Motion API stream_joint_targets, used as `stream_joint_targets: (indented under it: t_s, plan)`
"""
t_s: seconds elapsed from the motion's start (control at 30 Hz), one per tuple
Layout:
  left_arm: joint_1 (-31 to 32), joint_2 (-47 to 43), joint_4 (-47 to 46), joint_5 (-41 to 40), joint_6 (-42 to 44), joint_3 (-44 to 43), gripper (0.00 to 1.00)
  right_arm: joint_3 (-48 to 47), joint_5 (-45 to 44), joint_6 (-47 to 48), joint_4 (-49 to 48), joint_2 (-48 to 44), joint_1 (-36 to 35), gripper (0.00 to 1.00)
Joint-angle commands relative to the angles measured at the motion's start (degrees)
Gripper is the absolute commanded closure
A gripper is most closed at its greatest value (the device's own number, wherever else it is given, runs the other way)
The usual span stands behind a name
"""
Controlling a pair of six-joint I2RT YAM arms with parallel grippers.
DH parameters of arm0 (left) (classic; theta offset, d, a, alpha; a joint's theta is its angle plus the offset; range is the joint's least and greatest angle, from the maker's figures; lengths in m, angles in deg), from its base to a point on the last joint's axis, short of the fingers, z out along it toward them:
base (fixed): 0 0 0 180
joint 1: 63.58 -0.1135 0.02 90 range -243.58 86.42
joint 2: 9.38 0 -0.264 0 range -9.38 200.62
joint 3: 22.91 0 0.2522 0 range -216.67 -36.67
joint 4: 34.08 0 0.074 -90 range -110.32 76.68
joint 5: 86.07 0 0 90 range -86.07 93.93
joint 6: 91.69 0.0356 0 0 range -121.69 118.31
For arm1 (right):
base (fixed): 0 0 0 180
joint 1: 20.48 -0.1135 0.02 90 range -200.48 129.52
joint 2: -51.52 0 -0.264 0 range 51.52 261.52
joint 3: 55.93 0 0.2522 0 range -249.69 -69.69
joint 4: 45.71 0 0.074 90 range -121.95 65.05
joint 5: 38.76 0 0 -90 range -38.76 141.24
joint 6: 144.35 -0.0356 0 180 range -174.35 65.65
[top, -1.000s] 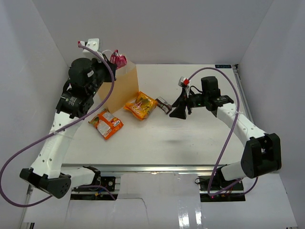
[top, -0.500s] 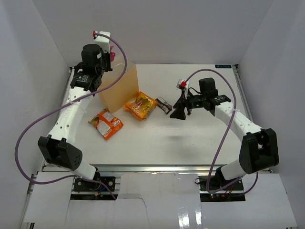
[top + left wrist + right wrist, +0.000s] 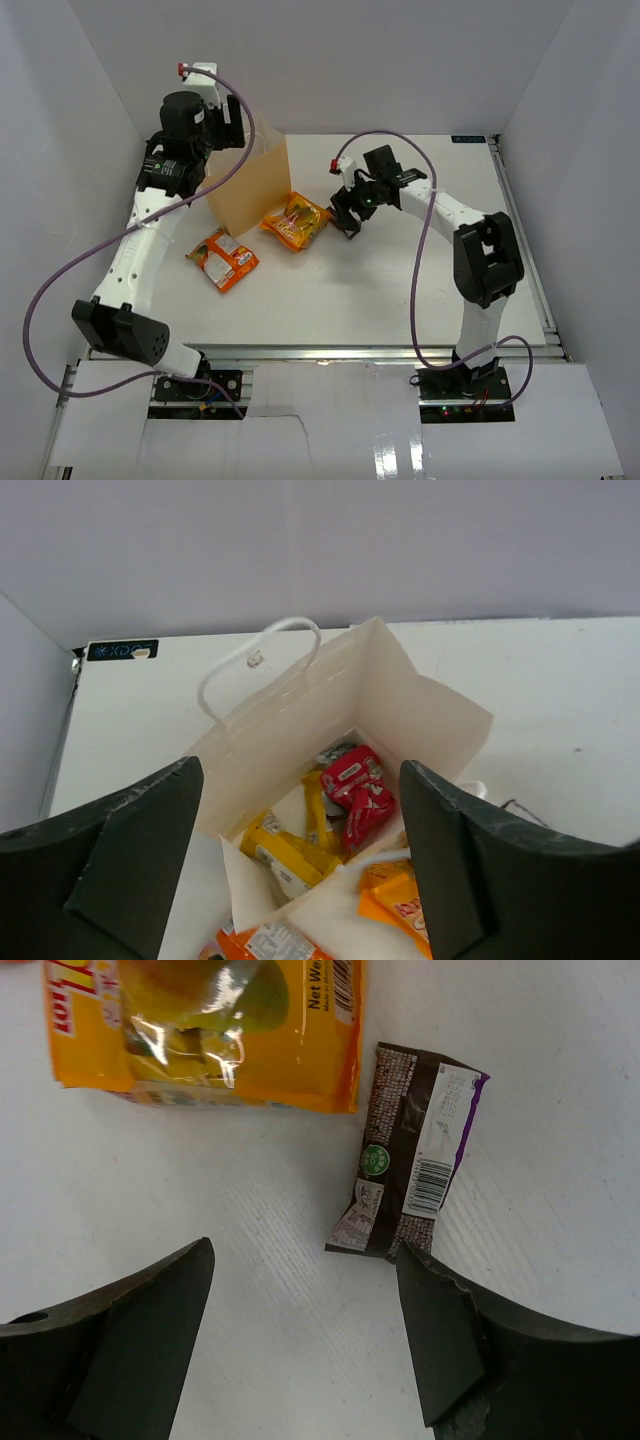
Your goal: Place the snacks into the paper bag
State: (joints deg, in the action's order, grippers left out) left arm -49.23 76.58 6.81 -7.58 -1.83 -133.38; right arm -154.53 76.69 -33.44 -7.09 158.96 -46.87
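Three packets lie outside the bag (image 3: 250,195): orange packet (image 3: 296,221) just right of it, second orange packet (image 3: 222,260) off its near corner, dark packet (image 3: 415,1165) right of the first; bare surface (image 3: 400,290) near and right of them; red packet (image 3: 355,792) and yellow packet (image 3: 283,850) inside the bag; left hand (image 3: 300,770) spread wide above its mouth, empty; right hand (image 3: 305,1250) open, low over the dark packet, long axis pointing away from the hand, slightly tilted.

A white table (image 3: 400,290) bearing a dark label (image 3: 121,650) stands between white walls (image 3: 350,60).
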Motion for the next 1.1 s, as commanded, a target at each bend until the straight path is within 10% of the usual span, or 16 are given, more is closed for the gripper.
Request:
stream_joint_targets:
  t_s: [0.0,0.53,0.87,1.07]
  plan:
    - [-0.3,-9.5,1.7,3.2,-6.9,-2.4,0.08,-5.4,-11.4,-0.6,2.9,4.3,-2.5,0.20]
    - [-0.3,-51.6,-2.9,26.8,-43.3,46.7,0.02,-7.8,-21.9,3.5,0.5,15.1,-3.8,0.29]
    - [0.4,-44.7,-16.1,39.8,-57.8,59.2,0.02,-1.9,-18.5,2.2,0.2,12.1,-2.1,0.89]
    - [5.8,-38.9,-21.9,36.4,-62.9,61.8,0.02,4.9,-8.4,2.0,-0.1,3.0,1.5,0.92]
